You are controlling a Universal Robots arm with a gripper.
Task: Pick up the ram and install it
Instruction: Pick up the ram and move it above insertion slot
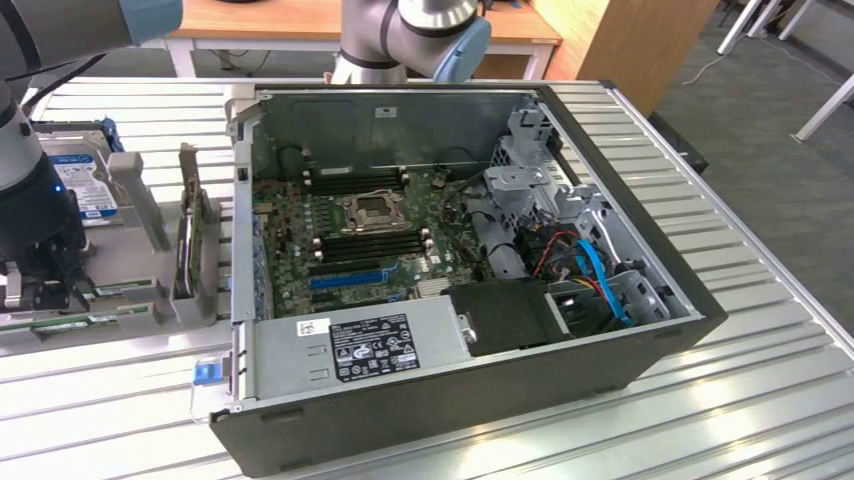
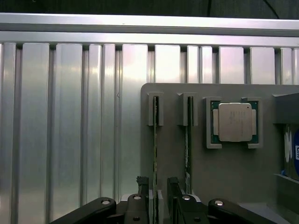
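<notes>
fingers (image 2: 174,186) apart, not clamped on anything. gripper (image 2: 157,183) straddles the ram (image 2: 155,140): stick stands on its long edge in a slot of the grey holder (image 2: 224,177), thin top edge running straight out ahead of the fingertips, sliver of gap either side. second stick (image 2: 188,135) sits in a parallel slot just outside one finger, tight there. cpu (image 2: 232,122) in its pocket further out on that side. outside the other finger: holder edge close by, then bare ribbed table (image 2: 70,140), plenty of room. open pc case (image 1: 467,250) well apart from the fingers.
</notes>
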